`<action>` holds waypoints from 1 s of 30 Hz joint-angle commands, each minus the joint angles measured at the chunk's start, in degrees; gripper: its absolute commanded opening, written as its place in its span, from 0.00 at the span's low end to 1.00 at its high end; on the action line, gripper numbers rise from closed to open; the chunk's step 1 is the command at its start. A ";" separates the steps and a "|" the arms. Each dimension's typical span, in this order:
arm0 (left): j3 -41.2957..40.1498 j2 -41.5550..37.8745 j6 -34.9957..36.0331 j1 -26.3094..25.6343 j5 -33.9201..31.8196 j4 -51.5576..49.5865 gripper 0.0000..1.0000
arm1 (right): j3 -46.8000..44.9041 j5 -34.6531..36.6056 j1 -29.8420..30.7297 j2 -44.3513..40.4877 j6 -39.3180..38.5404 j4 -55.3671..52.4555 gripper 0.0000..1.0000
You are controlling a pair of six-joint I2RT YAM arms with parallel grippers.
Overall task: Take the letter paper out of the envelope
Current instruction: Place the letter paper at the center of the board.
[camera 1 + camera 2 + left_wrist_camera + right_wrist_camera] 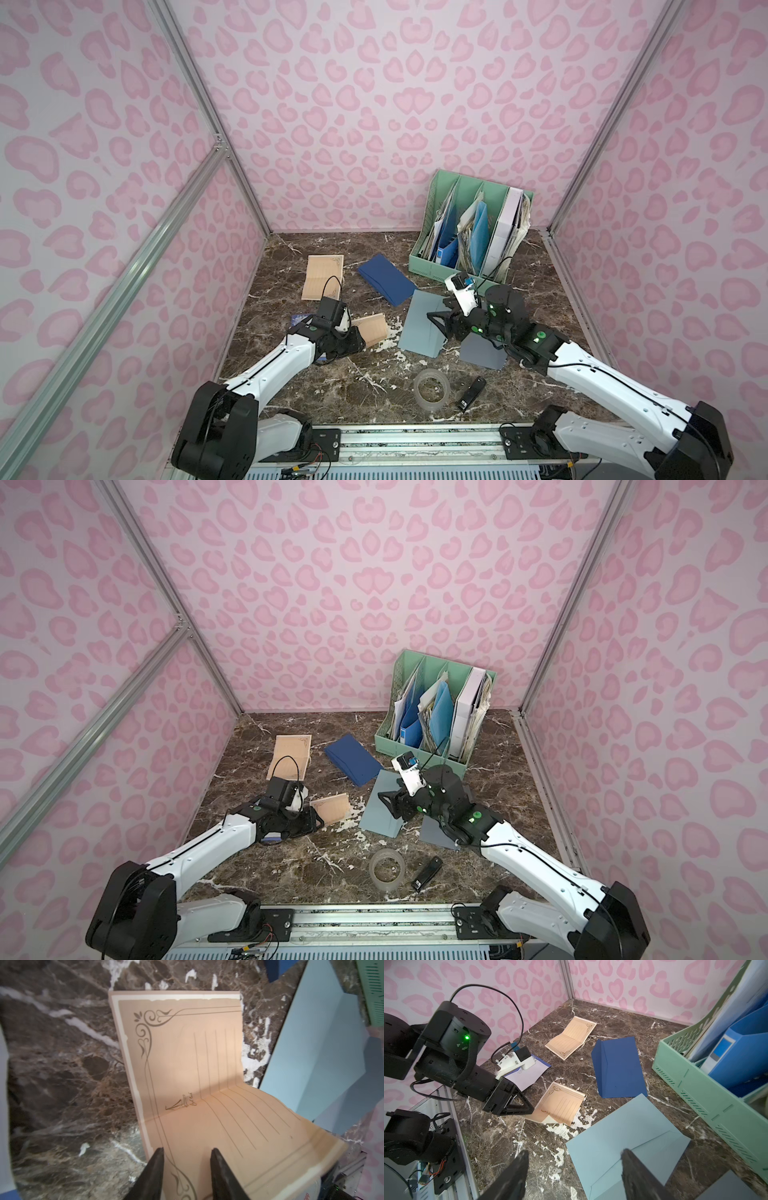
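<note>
Tape roll [416, 388] sits closest to me, 1 only, w/ 1 black stapler-like thing [471, 393] just beside it on the brown marble table [332, 390].

Next come my 2 arms. Left gripper [187, 1153] hangs low over the near letter paper [187, 1064]. Its 2 fingers are a bit apart and pinch nothing. The tips are right at the sheet's near edge; can't tell if they touch it. That sheet is out of any envelope and lies on the table w/ a fold across it.

Right gripper [575, 1152] is spread wide, nothing in it, above the pale blue envelope [623, 1147]. That one lies flat, just right of the near letter paper.

Envelopes, 3 total: the pale blue one, 1 grey envelope [482, 353] partly under my right arm, and 1 dark blue envelope [386, 279] farther back.

Tan sheets, 2 total: the near one & a far letter paper [322, 276] back left, also folded.

1 white sheet [527, 1072] w/ a blue edge peeks out under the left arm.

Farthest off, back right, stands 1 green file rack [432, 272] stuffed w/ folders & papers.
</note>
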 commanded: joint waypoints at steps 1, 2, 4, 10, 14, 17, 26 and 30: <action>0.45 1.47 0.96 -1.84 -2.04 -3.04 0.38 | 1.07 -2.80 0.15 3.62 1.53 2.08 0.62; 0.47 1.69 0.76 -2.48 -2.04 -3.04 0.38 | 2.01 -3.36 0.23 5.95 2.00 1.80 0.56; 0.12 1.46 0.11 -3.43 -2.25 -2.94 0.38 | 4.97 -5.70 0.24 11.00 1.84 0.73 0.50; -0.48 1.09 -0.40 -4.47 -3.69 -3.03 0.39 | 19.74 -12.26 4.07 31.70 0.34 -5.28 0.34; 0.28 2.76 0.34 -4.47 -4.83 -3.73 0.38 | 23.86 -16.08 7.19 40.77 4.86 -3.11 0.29; 0.24 3.59 -0.08 -4.47 -6.31 -3.05 0.38 | 21.74 -17.22 6.76 42.00 8.18 -0.38 0.28; 4.21 8.51 -1.43 -4.47 -5.30 -0.23 0.38 | 23.17 -19.08 7.18 49.71 9.42 -4.85 0.25; 6.32 10.86 -0.81 -4.43 -4.67 -0.55 0.38 | 21.98 -17.94 6.86 50.22 10.27 -4.71 0.24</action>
